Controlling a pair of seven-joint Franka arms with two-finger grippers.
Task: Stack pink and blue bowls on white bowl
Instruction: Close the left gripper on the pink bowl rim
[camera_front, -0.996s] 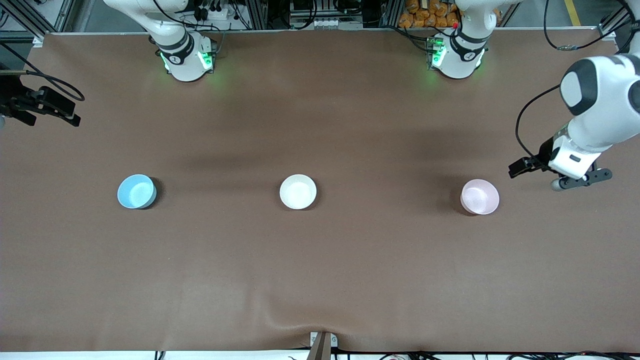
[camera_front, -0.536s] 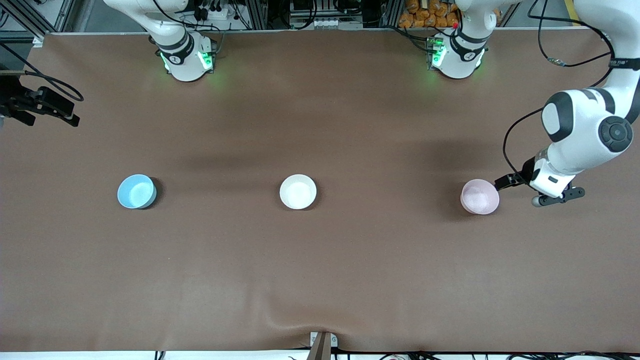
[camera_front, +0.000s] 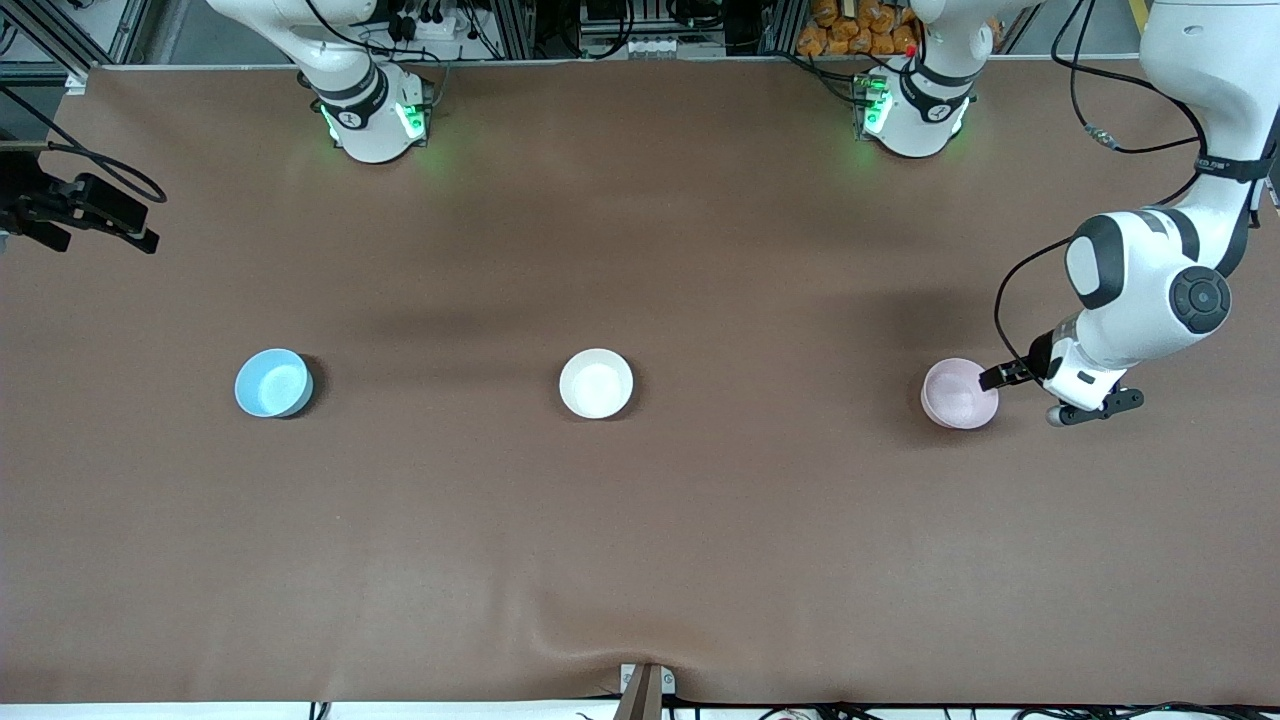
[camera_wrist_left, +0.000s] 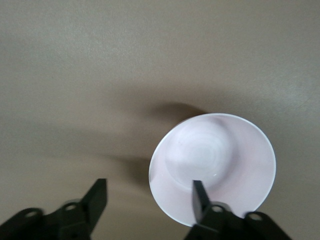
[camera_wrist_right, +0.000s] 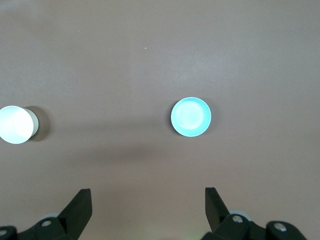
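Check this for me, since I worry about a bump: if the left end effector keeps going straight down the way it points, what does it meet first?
Probably the pink bowl. The left end effector straddles its rim, one finger over the inside, the other over bare table. How high it hangs is unclear.

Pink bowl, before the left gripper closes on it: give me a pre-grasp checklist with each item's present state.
1. Left gripper straddles the pink bowl rim, one finger inside, one outside: ok.
2. Fingers apart, rim not yet clamped: ok.
3. Pink bowl upright and empty: ok.
4. White bowl at the table's middle, upright and empty to receive: ok.
5. Blue bowl untouched at the right arm's end: ok.
6. Right gripper open, high over the table, waiting: ok.
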